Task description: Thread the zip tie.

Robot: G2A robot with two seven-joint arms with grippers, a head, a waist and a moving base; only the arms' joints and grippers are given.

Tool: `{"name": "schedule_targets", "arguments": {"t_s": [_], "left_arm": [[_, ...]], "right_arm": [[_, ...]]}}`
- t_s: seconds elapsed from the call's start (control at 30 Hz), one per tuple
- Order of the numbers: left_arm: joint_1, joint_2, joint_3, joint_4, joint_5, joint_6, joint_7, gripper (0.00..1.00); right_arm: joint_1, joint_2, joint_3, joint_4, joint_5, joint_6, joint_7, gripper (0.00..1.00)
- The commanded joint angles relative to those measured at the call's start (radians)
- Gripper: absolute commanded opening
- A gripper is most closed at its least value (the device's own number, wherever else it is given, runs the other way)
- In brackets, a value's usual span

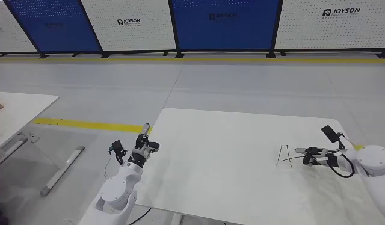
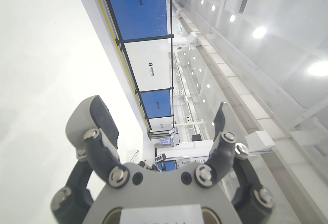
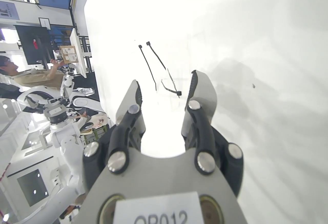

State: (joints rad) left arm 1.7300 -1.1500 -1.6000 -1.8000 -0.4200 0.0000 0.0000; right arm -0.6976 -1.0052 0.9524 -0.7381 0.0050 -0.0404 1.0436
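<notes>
Thin black zip ties (image 1: 284,155) lie on the white table (image 1: 228,165) near its right side. In the right wrist view two long ties (image 3: 150,63) lie side by side with their heads far from me, and a third, bent tie (image 3: 171,88) lies closer, its head near one fingertip. My right gripper (image 3: 165,79) is open just short of them, low over the table, with nothing between its fingers; from above the right gripper (image 1: 299,151) sits just right of the ties. My left gripper (image 2: 160,104) is open and empty at the table's left edge (image 1: 144,135).
The table's middle is bare white surface between the two arms. A second white table (image 1: 18,107) stands at the far left across a floor gap. Blue and white fence panels (image 1: 222,17) line the back.
</notes>
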Motion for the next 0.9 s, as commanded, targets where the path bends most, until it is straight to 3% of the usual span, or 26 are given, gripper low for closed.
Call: {"name": "schedule_targets", "arguments": {"t_s": [0.0, 0.43, 0.87], "left_arm": [[0.0, 0.0, 0.0, 0.0, 0.0, 0.0, 0.0, 1.0], [0.0, 0.0, 0.0, 0.0, 0.0, 0.0, 0.0, 1.0], [0.0, 0.0, 0.0, 0.0, 0.0, 0.0, 0.0, 1.0]], "right_arm": [[0.004, -0.002, -0.001, 0.009, -0.004, 0.007, -0.006, 0.39], [0.025, -0.015, 0.003, 0.065, 0.006, -0.02, 0.008, 0.34], [0.03, -0.022, 0.006, 0.087, -0.002, -0.028, 0.017, 0.15]]}}
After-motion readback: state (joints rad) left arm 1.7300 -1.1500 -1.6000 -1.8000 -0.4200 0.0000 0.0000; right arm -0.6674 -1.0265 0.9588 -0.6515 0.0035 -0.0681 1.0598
